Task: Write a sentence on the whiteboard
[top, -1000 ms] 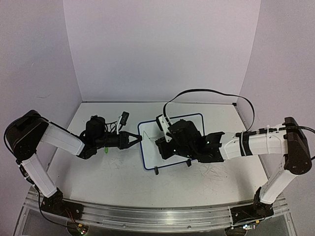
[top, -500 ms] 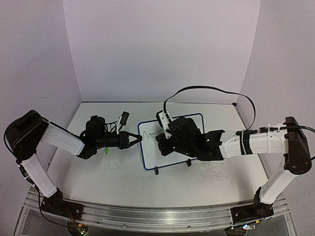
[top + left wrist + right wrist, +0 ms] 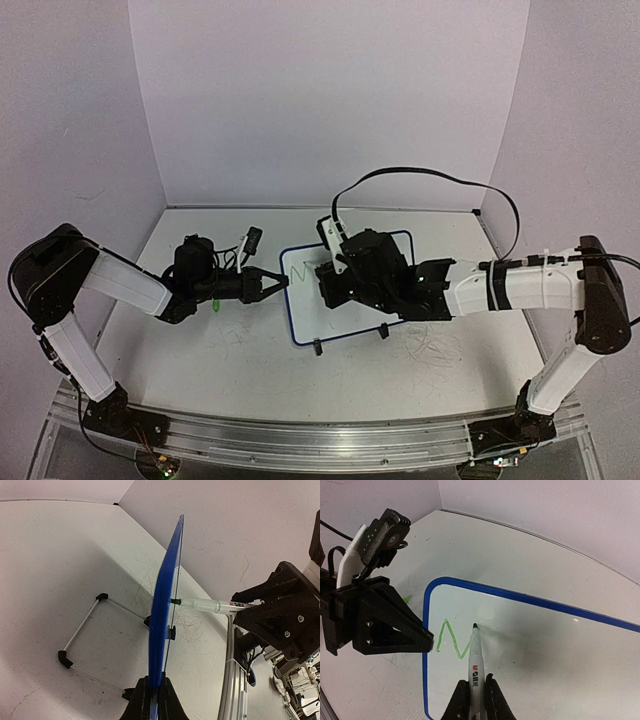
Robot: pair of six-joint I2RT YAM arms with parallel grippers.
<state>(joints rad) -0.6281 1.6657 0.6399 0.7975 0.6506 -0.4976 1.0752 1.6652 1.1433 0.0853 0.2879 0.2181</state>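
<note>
1. Whiteboard [image 3: 300, 312] propped on its black feet, left rim pinched tight by left gripper [image 3: 284, 282].
2. Right gripper [image 3: 476, 700] over the whiteboard, clamped on green marker [image 3: 475, 662], tip touching the surface near the upper-left corner.
3. Written so far: one green zigzag [image 3: 449, 641], like "N".
4. Marker barrel label: "M&G".

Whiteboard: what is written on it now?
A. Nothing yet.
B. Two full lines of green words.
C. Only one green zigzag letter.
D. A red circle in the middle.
C: the right wrist view shows a single green letter, shaped like an N, on the whiteboard, with the marker tip at its end; the rest of the board in view is blank.
</note>
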